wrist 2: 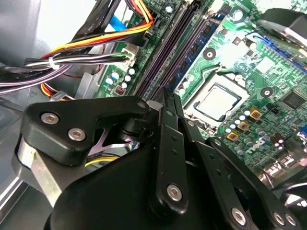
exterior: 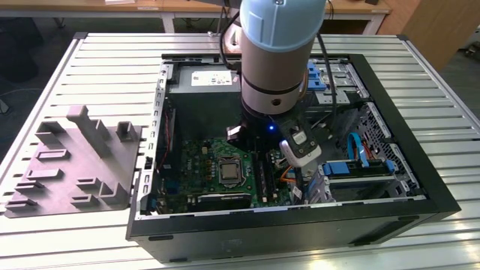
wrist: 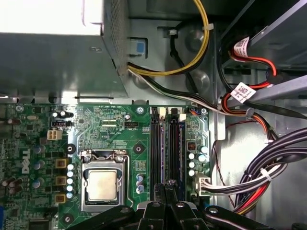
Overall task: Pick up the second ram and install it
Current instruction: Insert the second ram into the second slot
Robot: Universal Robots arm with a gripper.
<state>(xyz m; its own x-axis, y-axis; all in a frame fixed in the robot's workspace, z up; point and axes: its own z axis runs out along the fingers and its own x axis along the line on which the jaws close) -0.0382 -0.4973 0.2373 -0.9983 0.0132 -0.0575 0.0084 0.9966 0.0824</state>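
Note:
My gripper (wrist 2: 169, 98) hangs inside the open computer case (exterior: 225, 228), low over the green motherboard (wrist: 120, 134). Its black fingers (wrist: 166, 188) are pressed together, and I see nothing sticking out between them. Their tips are right over the long dark memory slots (wrist: 175, 148) beside the processor socket (wrist: 101, 184). A long narrow dark stick, the second ram (wrist 2: 184, 38), seems to stand in the slot in line with the fingertips. I cannot tell whether the tips touch it. In the exterior view the arm's wrist (exterior: 274, 84) hides the fingers.
Bundles of coloured cables (wrist 2: 91, 48) run close beside the slots. The grey power supply (exterior: 202, 84) fills the case's far end, and blue drive brackets (exterior: 360, 166) sit at the exterior view's right. A purple-grey tray with upright blocks (exterior: 75, 169) lies on the slatted table, left of the case.

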